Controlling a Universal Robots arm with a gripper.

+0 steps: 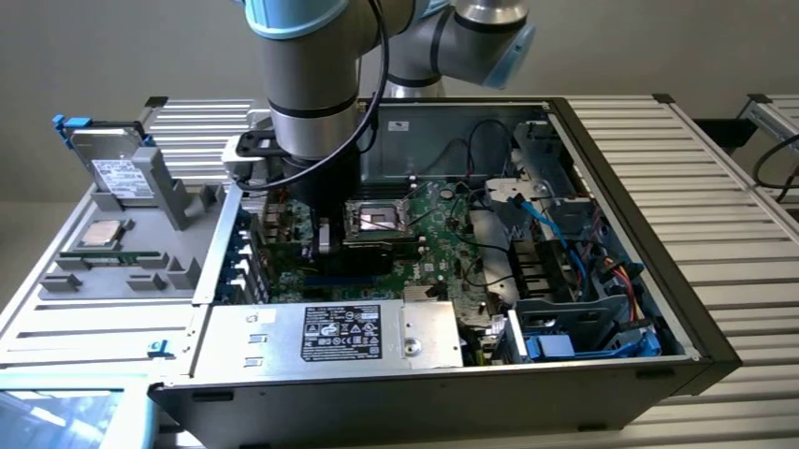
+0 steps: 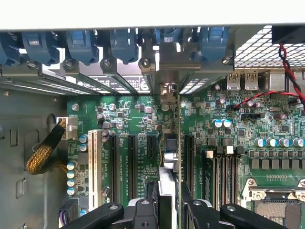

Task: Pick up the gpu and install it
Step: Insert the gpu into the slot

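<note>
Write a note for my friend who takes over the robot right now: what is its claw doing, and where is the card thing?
The gripper is shut on the gpu, a small flat rectangular card seen edge-on, and is lowered inside the open dark metal computer case.
The gpu stands upright over the green motherboard, lined up among the long black expansion slots, with its metal bracket end toward the case's rear openings.
Done: the card is picked up and brought to the slots.
Left: I cannot tell whether it is pressed fully home. The gripper has not let go yet.
</note>
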